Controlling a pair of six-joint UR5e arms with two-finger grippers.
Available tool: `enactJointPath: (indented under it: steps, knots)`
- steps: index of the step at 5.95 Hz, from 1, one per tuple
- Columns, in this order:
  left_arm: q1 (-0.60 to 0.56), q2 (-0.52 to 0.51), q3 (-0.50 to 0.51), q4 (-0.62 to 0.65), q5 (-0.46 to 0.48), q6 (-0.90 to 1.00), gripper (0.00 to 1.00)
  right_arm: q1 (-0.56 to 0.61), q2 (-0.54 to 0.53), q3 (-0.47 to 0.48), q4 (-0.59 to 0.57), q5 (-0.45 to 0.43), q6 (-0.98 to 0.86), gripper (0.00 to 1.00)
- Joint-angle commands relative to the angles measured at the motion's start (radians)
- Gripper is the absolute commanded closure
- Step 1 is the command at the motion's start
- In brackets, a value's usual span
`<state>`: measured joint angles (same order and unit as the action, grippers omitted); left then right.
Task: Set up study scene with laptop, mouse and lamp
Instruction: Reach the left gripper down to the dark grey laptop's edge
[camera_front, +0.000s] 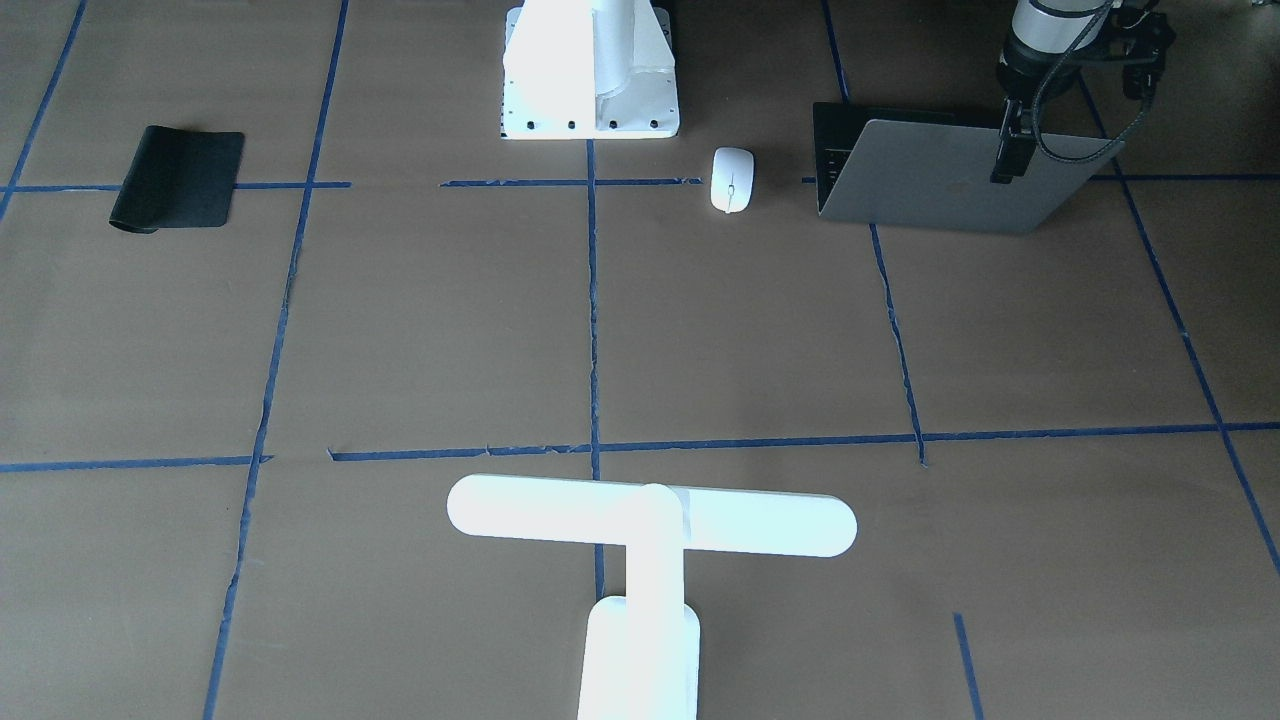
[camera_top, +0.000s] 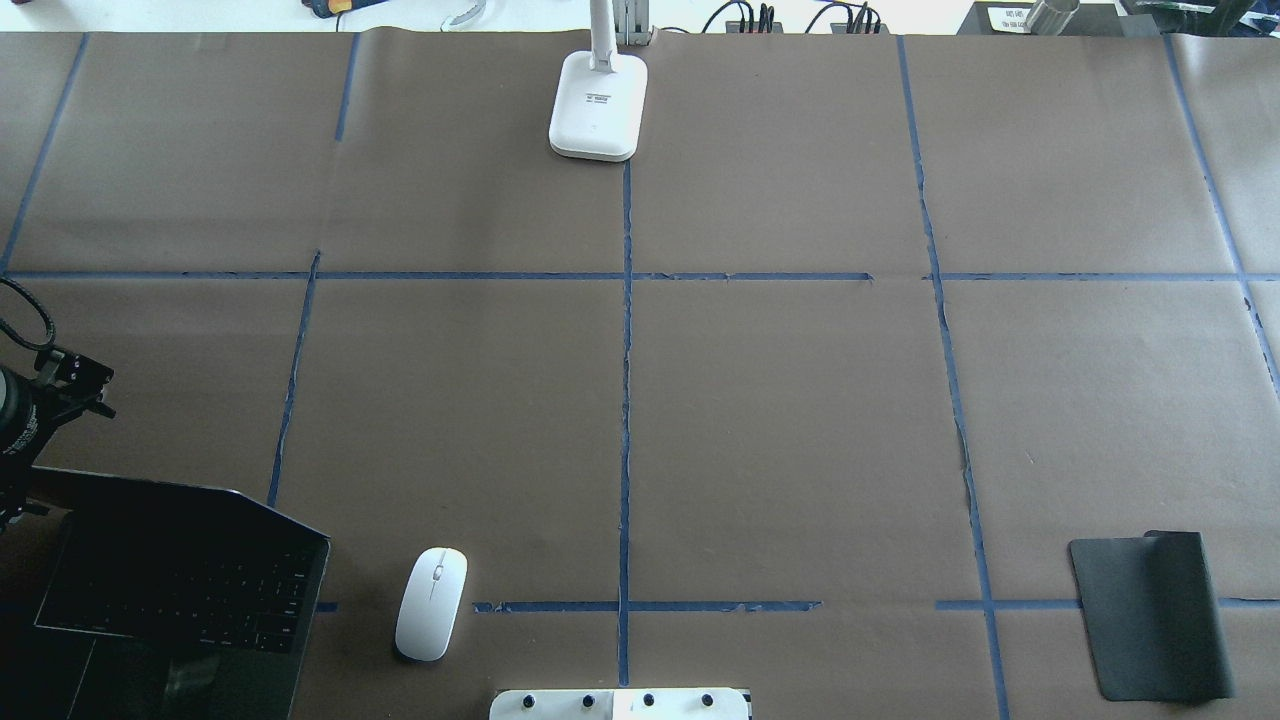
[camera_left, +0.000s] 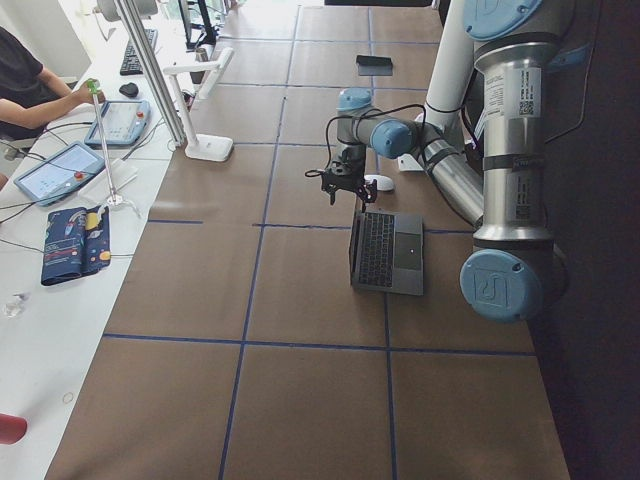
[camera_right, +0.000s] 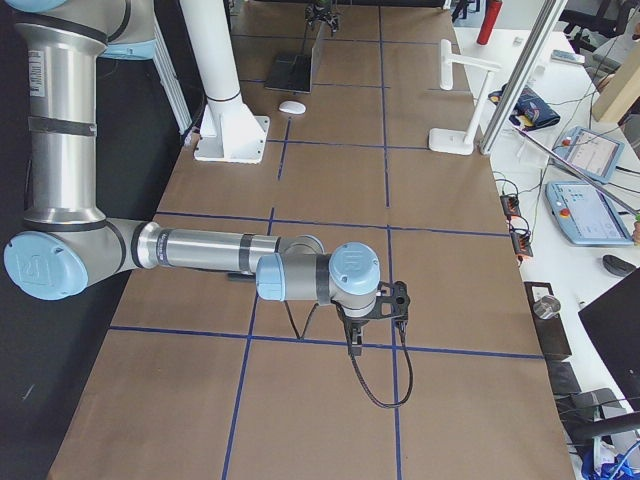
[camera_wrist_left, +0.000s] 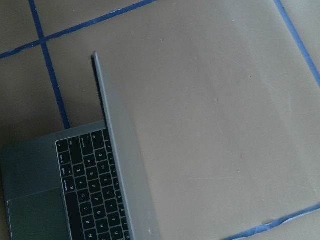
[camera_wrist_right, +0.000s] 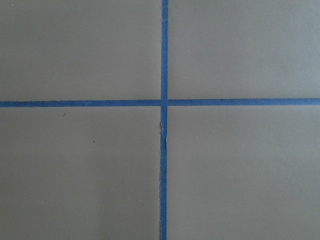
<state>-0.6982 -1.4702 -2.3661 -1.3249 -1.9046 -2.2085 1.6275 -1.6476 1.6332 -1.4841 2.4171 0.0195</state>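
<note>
The grey laptop (camera_front: 930, 185) stands open near the robot's left, keyboard showing in the left wrist view (camera_wrist_left: 85, 190). My left gripper (camera_front: 1008, 160) is at the lid's top edge. One dark finger shows in front of the lid, but the gripper is open and not gripping. The white mouse (camera_front: 732, 179) lies beside the laptop, toward the table's middle (camera_top: 431, 603). The white T-shaped lamp (camera_front: 650, 520) stands at the far middle edge, its base in the overhead view (camera_top: 598, 105). My right gripper (camera_right: 353, 345) hovers over bare paper far from all of them; it is open.
A black mouse pad (camera_top: 1150, 612) lies at the robot's right, one edge curled. The white bolted pedestal (camera_front: 590, 70) stands at the near middle edge. Blue tape lines divide the brown paper. An operator and tablets are on a side table (camera_left: 60, 170).
</note>
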Motion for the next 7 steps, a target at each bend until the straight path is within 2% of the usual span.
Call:
enactJointPath:
  steps: [1, 3, 4, 5, 6, 7]
  knots:
    - [0.016, 0.004, -0.002, 0.001, 0.013, -0.027, 0.0, 0.0, 0.0, 0.004, 0.001, 0.0, -0.001, 0.0]
    - [0.023, 0.002, -0.002, 0.001, 0.013, -0.016, 0.0, 0.0, 0.0, 0.016, 0.001, 0.0, -0.001, 0.0]
    - [0.028, 0.002, -0.002, 0.003, 0.013, -0.019, 0.06, 0.0, 0.002, 0.019, 0.001, 0.0, -0.001, 0.0]
    - [0.028, 0.002, -0.002, 0.004, 0.015, -0.022, 0.48, 0.0, 0.002, 0.02, 0.001, 0.0, -0.001, 0.0]
    - [0.026, 0.004, -0.004, 0.007, 0.048, -0.028, 0.77, 0.0, 0.0, 0.022, 0.001, 0.0, 0.0, 0.0]
    - [0.025, 0.005, -0.01, 0.009, 0.051, -0.027, 0.9, 0.0, 0.0, 0.025, 0.001, 0.0, 0.0, 0.0]
